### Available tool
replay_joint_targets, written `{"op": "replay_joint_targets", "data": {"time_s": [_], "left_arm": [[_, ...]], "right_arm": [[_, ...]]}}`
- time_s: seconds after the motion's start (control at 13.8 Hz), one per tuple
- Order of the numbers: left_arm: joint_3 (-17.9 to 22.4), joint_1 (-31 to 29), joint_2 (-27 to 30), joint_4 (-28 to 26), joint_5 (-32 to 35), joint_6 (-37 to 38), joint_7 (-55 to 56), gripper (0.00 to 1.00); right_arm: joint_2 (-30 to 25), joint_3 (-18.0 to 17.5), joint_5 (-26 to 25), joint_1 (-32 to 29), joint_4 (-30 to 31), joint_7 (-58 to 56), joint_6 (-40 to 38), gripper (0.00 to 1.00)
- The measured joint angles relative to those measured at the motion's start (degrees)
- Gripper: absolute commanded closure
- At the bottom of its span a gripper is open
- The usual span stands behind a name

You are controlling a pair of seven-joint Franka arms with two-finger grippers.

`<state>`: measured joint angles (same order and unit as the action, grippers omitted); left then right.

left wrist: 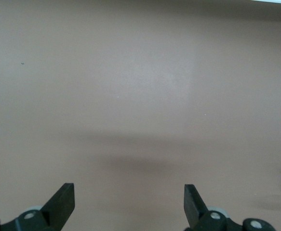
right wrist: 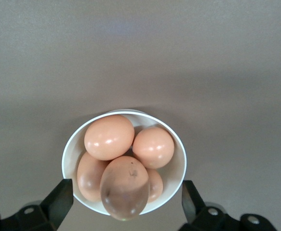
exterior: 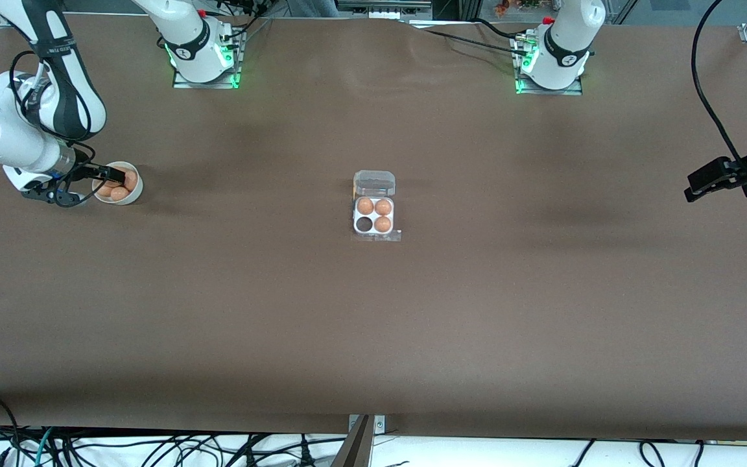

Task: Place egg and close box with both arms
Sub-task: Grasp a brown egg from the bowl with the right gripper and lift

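Note:
The box (exterior: 374, 224) lies at the table's middle with its clear lid (exterior: 374, 183) swung open. Three eggs fill its cells; the cell (exterior: 364, 224) nearest the front camera toward the right arm's end is empty. A round white bowl (exterior: 133, 193) holds several eggs at the right arm's end. My right gripper (exterior: 120, 174) is open over that bowl. In the right wrist view, the gripper (right wrist: 125, 186) straddles the bowl (right wrist: 179, 166), and the topmost egg (right wrist: 126, 173) lies between the fingers, which do not touch it. My left gripper (exterior: 694, 188) is open and empty (left wrist: 129, 188) over bare table.
Brown table cloth covers the whole table (exterior: 373, 337). The arm bases (exterior: 201, 58) (exterior: 552, 65) stand at the edge farthest from the front camera. A black cable (exterior: 704, 78) hangs near the left arm's end.

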<state>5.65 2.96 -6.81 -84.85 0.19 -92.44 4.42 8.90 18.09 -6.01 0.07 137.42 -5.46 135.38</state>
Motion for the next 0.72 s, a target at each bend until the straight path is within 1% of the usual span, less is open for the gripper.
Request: {"op": "replay_joint_targets", "data": {"time_s": [0.22,0.43,0.65,0.72], "left_arm": [[0.0,0.0,0.0,0.0,0.0,0.0,0.0,0.0],[0.0,0.0,0.0,0.0,0.0,0.01,0.0,0.0],[-0.01,0.0,0.0,0.0,0.0,0.01,0.0,0.0],[-0.01,0.0,0.0,0.0,0.0,0.01,0.0,0.0]], "right_arm": [[0.16,0.0,0.0,0.0,0.0,-0.04,-0.05,0.21],[0.34,-0.01,0.0,0.0,0.0,-0.05,-0.06,0.28],[0.39,-0.02,0.0,0.01,0.0,-0.07,-0.06,0.32],[0.39,-0.02,0.0,0.02,0.0,-0.07,-0.06,0.35]]}}
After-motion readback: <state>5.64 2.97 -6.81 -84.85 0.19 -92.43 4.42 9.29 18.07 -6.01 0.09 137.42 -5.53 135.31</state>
